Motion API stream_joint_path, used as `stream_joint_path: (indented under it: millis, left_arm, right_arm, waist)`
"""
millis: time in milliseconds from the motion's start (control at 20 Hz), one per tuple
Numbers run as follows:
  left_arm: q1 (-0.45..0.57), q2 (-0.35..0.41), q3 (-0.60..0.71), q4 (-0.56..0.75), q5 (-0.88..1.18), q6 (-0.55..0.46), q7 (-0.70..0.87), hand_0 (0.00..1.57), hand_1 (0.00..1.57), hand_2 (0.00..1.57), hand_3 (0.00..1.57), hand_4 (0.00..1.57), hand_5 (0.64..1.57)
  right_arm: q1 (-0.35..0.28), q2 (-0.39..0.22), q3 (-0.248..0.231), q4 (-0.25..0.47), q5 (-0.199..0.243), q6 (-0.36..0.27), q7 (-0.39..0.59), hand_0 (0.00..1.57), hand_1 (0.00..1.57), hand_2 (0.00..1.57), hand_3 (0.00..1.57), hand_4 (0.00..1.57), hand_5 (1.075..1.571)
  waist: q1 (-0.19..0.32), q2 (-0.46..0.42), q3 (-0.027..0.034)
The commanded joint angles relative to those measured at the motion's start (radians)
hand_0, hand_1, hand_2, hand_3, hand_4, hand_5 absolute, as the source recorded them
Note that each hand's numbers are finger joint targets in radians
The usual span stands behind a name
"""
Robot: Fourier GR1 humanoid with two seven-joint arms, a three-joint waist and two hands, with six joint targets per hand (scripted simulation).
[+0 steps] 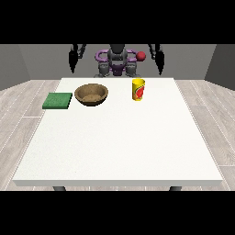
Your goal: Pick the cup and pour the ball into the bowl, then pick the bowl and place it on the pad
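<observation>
A yellow cup (pixel 138 89) with a red mark stands upright on the white table (pixel 119 147), right of centre near the far edge. I cannot see a ball inside it. Left of the cup sits a brown bowl (pixel 92 94). A flat green pad (pixel 58 100) lies at the table's left edge, beside the bowl. Both hands hang raised behind the table's far edge, away from every object on the table: the hand at the view's left (pixel 72 60) and the hand at the view's right (pixel 160 60). Both look straight-fingered and hold nothing.
The robot's torso (pixel 117 62) stands behind the table's far edge, with a red ball (pixel 141 56) at its side. A wooden floor surrounds the table. The table's near half carries no objects.
</observation>
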Motion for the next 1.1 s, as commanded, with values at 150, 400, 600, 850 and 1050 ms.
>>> stream_joint_path:
  millis: [150,400,600,850,1050]
  left_arm:
    - [-0.016,0.03,0.001,-0.093,0.01,-0.013,0.072,0.0,0.0,0.0,0.0,0.0,1.557]
    - [-0.126,0.0,0.076,-0.194,0.181,-0.019,0.22,0.0,0.0,0.0,0.0,0.0,1.557]
    - [-0.068,0.068,0.156,-0.203,0.254,-0.109,0.139,0.0,0.0,0.0,0.0,0.0,1.548]
    - [-0.123,0.062,0.179,-0.108,0.209,-0.101,-0.003,0.0,0.0,0.0,0.0,0.0,1.542]
    - [-0.188,0.026,0.156,-0.036,0.169,-0.081,-0.117,0.0,0.0,0.0,0.0,0.0,1.528]
  right_arm:
    - [-0.01,-0.049,-0.01,-0.084,0.001,0.007,0.08,0.0,0.0,0.0,0.0,0.0,1.569]
    - [0.014,-0.161,-0.165,-0.063,-0.214,0.181,0.084,0.0,0.0,0.0,0.0,0.0,1.57]
    - [0.04,-0.147,-0.17,-0.136,-0.217,0.195,0.076,0.0,0.0,0.0,0.0,0.0,1.571]
    - [-0.055,-0.177,-0.216,-0.143,-0.249,0.2,0.108,0.0,0.0,0.0,0.0,0.0,1.57]
    - [-0.086,-0.136,-0.189,-0.049,-0.193,0.205,-0.038,0.0,0.0,0.0,0.0,0.0,1.57]
  waist:
    - [-0.009,-0.222,0.0011]
    - [-0.017,-0.194,0.0073]
    - [-0.012,-0.12,0.0063]
    - [-0.023,-0.032,0.0062]
    - [-0.028,0.088,0.0062]
